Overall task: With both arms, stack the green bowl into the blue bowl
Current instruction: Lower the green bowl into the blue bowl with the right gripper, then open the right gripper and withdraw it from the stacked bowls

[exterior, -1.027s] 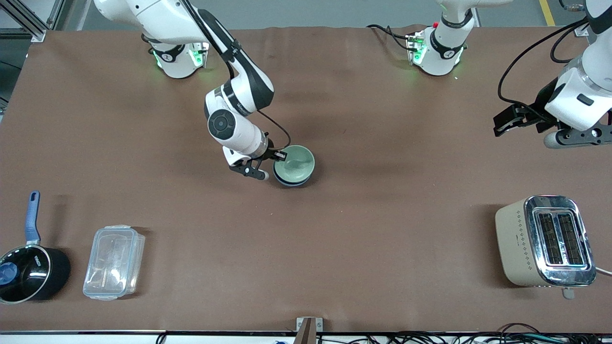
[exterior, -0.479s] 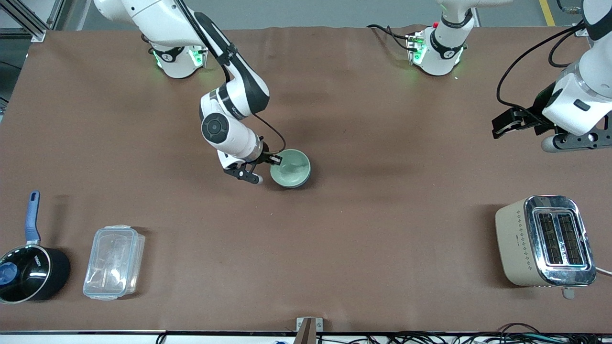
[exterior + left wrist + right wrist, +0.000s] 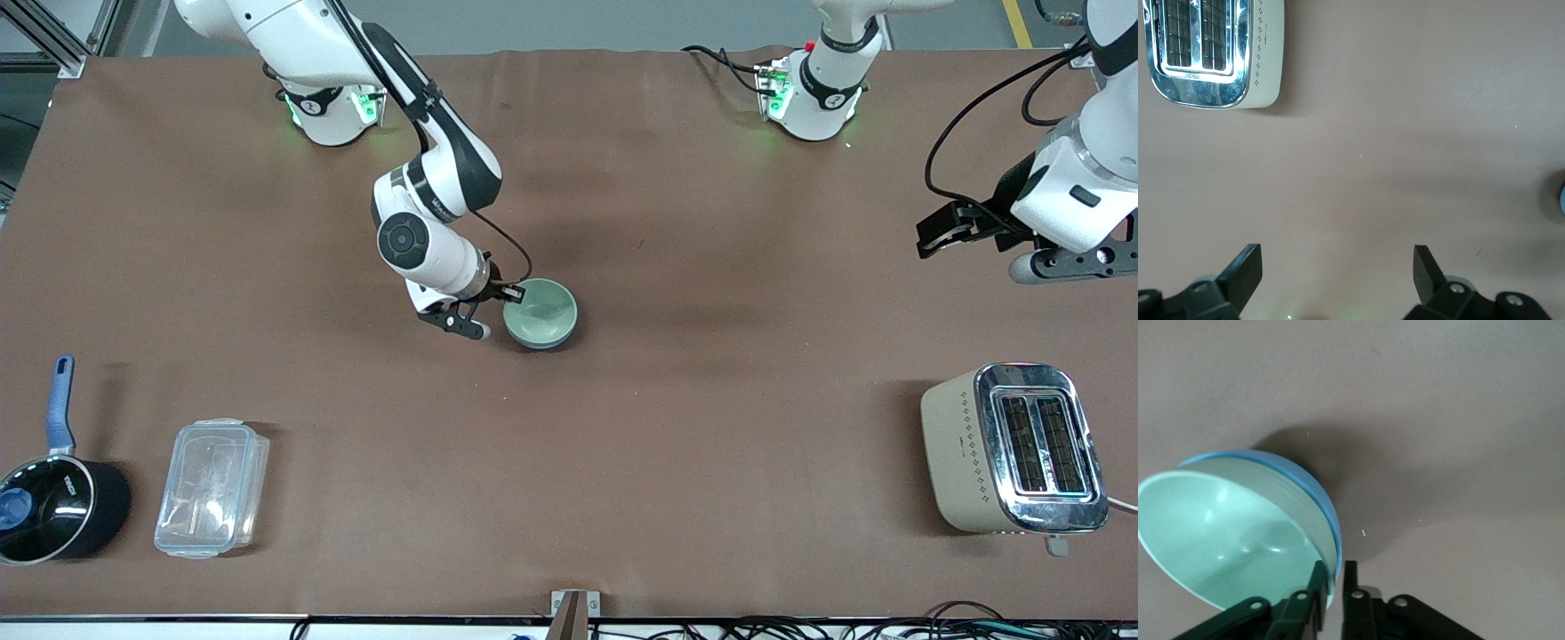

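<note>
The pale green bowl (image 3: pixel 540 311) sits nested in the blue bowl (image 3: pixel 540 345) near the table's middle, and only a thin blue edge shows under it. In the right wrist view the green bowl (image 3: pixel 1225 533) lies inside the blue rim (image 3: pixel 1295 472). My right gripper (image 3: pixel 510 294) is just opening at the green bowl's rim at the side toward the right arm's end. One finger is inside the bowl and one outside the blue rim (image 3: pixel 1335 587). My left gripper (image 3: pixel 956 229) hangs open and empty (image 3: pixel 1336 270) over bare table at the left arm's end.
A cream and chrome toaster (image 3: pixel 1013 449) stands near the front camera at the left arm's end and also shows in the left wrist view (image 3: pixel 1211 50). A black saucepan with a blue handle (image 3: pixel 53 507) and a clear plastic container (image 3: pixel 212 487) sit at the right arm's end.
The green bowl has shifted slightly in the blue bowl, and the right gripper moved with it. The left arm barely shifted.
</note>
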Motion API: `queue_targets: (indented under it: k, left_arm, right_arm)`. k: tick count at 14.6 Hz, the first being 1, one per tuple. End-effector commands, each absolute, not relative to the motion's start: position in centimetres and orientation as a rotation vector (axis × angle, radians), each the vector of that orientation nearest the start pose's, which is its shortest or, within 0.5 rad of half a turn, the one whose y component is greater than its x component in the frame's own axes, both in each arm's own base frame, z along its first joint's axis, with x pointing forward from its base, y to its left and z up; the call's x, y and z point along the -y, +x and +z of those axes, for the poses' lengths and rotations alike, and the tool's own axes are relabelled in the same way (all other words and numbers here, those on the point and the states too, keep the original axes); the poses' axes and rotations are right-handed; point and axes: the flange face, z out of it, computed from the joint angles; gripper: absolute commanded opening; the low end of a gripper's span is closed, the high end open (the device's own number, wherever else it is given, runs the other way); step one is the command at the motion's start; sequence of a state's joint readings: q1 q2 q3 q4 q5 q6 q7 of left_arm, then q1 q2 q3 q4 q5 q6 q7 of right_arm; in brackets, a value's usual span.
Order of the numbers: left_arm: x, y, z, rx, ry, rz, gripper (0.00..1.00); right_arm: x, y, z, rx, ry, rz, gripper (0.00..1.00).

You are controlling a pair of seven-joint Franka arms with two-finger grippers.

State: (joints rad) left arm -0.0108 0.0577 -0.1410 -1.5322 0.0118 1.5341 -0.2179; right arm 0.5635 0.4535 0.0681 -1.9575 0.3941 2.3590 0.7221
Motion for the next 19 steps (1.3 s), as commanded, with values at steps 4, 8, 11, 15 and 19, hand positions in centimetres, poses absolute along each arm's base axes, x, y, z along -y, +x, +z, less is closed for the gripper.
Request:
queue_targets:
  k: [4,8,11,15,19]
  left_arm:
    - [7.8,55.9,61.6,0.104,-3.138,0.060,1.00]
    - [7.6,55.9,62.3,0.109,-3.139,0.041,1.00]
    - [7.6,55.8,62.4,0.101,-3.138,0.040,1.00]
    - [8.4,55.4,62.8,0.077,-3.132,0.063,1.00]
    - [8.1,55.2,63.1,-0.019,-3.131,0.077,1.00]
  right_arm:
    - [-33.3,52.3,28.9,-0.628,-2.806,0.284,1.00]
    - [-28.1,56.3,38.0,-0.621,-2.753,0.140,1.00]
    - [-20.9,58.7,41.4,-0.456,-2.878,-0.002,1.00]
    - [-9.5,57.9,41.6,-0.296,-2.935,-0.045,1.00]
    - [1.5,55.6,45.2,-0.208,-2.962,-0.037,1.00]
